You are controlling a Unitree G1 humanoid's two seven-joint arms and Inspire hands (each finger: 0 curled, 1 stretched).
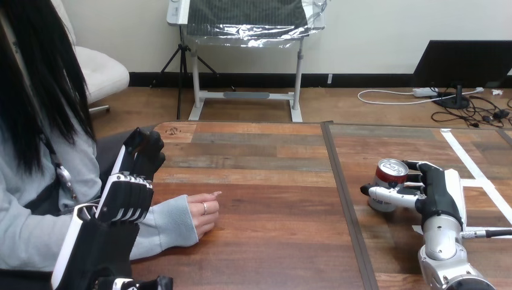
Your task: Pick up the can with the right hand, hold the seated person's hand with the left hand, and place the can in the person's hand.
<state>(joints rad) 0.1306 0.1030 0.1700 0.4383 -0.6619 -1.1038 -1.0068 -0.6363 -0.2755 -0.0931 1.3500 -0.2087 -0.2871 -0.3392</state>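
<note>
A red and silver can [389,181] stands upright on the table at the right. My right hand [432,190] is around it, thumb across its near side and fingers behind it. The person's hand [202,214] rests loosely curled on the table at the left, holding nothing. My left hand [130,181] is raised above the person's forearm, its back toward the camera and fingers pointing away, not touching the person's hand.
A dark seam [344,199] runs front to back down the table between the person's hand and the can. White tape lines [477,175] mark the table at the far right. The person sits at the left edge.
</note>
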